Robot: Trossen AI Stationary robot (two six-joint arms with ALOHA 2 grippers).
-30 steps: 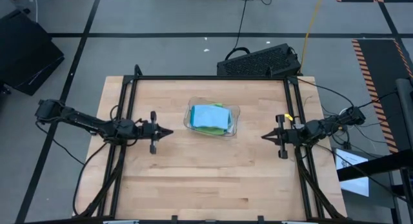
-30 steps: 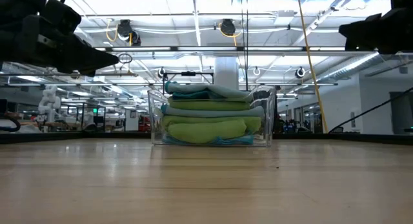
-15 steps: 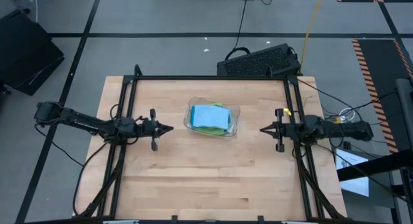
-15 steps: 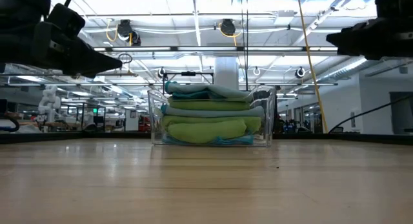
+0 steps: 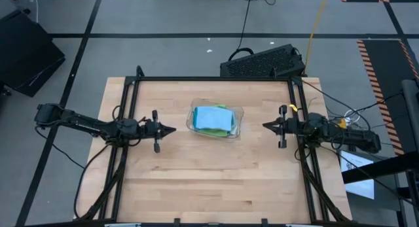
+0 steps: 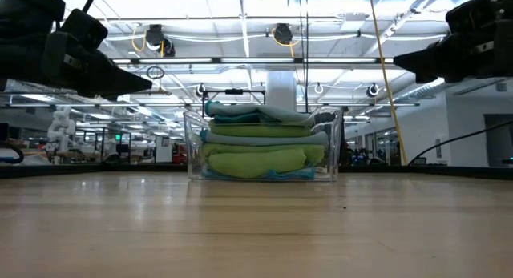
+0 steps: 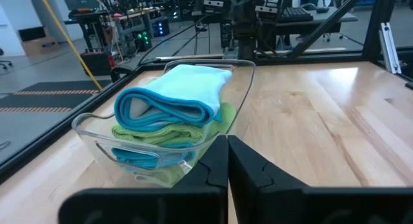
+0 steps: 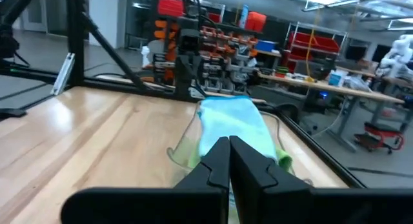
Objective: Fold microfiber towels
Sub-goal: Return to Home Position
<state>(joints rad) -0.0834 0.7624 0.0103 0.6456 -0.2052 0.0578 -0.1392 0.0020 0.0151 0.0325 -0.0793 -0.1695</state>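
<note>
The bare wooden table (image 6: 256, 230) lies nearest me, running up to the clear tray (image 6: 191, 142). In it the microfiber towels (image 6: 260, 146) sit folded and stacked in green and blue layers, with a light blue one on top. The left gripper (image 5: 171, 130) and right gripper (image 5: 265, 126) hover on either side, well apart from the tray. Both point at it, clenched on nothing. Since a second ago the right gripper has drifted toward the table's far side; the left has barely shifted, and the stack is unchanged.
</note>
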